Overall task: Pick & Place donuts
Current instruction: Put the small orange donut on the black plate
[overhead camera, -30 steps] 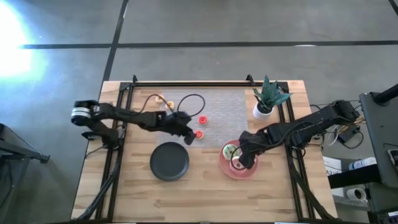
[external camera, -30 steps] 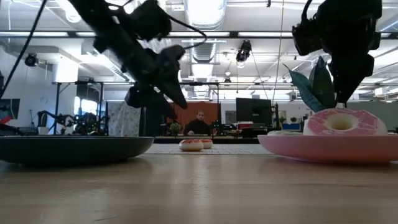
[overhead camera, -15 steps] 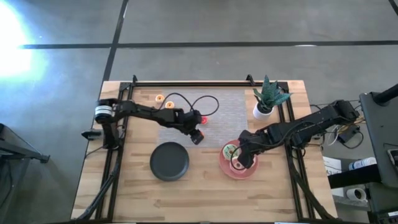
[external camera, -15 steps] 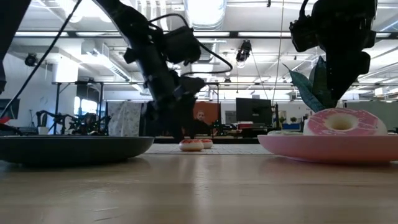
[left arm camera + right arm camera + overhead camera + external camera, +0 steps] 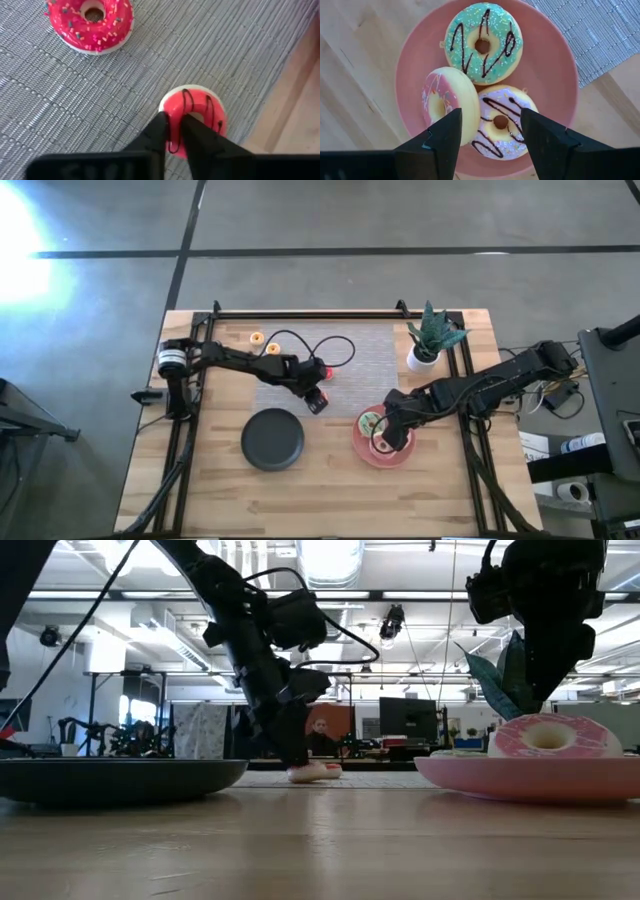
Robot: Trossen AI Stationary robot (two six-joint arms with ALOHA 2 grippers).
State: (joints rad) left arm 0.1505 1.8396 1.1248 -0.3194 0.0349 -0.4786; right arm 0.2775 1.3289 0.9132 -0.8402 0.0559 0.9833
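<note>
On the grey mat lies a small red donut with dark stripes, and my left gripper is shut on it, near the mat's near edge. A red sprinkled donut lies on the mat beyond it. Two orange donuts sit at the far left. My right gripper hangs open over the pink plate. On that plate a green donut and a pale striped donut lie flat, and a pink donut leans on edge against the pale one. My left gripper pinches the striped red donut's ring wall between its two fingers, one finger at the outer rim and the other at the hole. The fingers come from above, pointing down. The donut lies flat on the mat.
A round black plate sits on the wood near the left gripper, toward the near edge. A potted plant stands at the far right. Black frame rails run along the far, left and right sides.
My left gripper has moved toward the table's right edge and down onto the striped red donut, where its fingers now pinch the ring. The donut has stayed on the mat.
</note>
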